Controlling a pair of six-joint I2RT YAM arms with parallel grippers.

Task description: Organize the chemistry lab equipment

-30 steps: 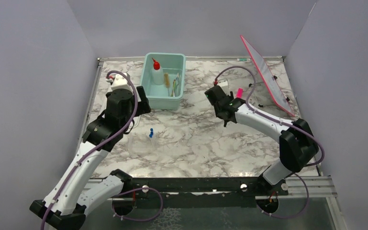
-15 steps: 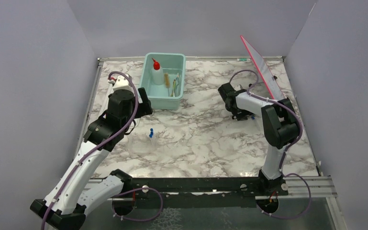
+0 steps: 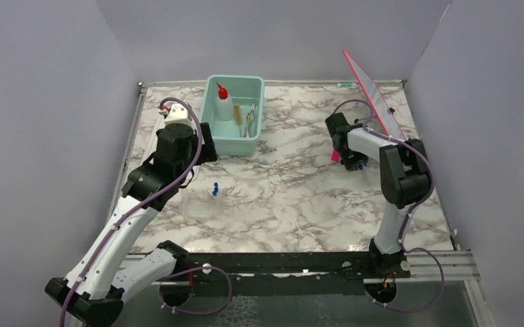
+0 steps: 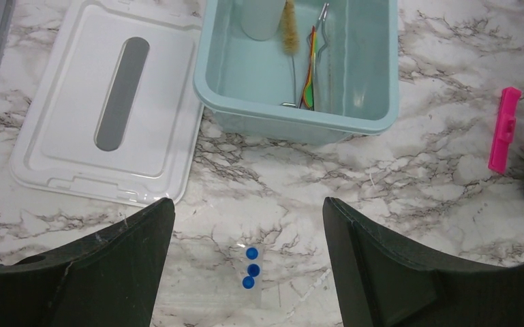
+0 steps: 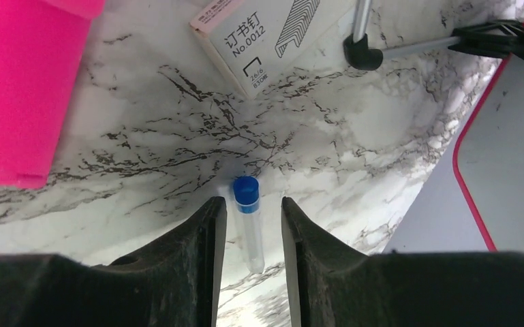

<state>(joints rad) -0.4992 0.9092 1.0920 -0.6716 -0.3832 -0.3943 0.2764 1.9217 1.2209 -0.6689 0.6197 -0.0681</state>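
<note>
Picking up a stray blue-capped vial (image 5: pixel 251 231) looks to be the step in hand. It lies flat on the right of the worktop (image 3: pixel 286 197), between the fingers of the right pincer (image 5: pixel 253 204), which stands narrowly open with a sliver of gap on each side. The next move calls for a gentle squeeze on the tube, a lift, and a carry left to the teal tub (image 4: pixel 375 102). The left pincer (image 4: pixel 247 204) hangs wide open and empty over three more vials (image 4: pixel 249 267) just near of the tub.

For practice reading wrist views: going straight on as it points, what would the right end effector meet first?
Probably the blue-capped vial, lying on the marble table between the open fingers of the right end effector, then the table itself. Depth is unclear, so the fingertips might touch the table first.
</note>
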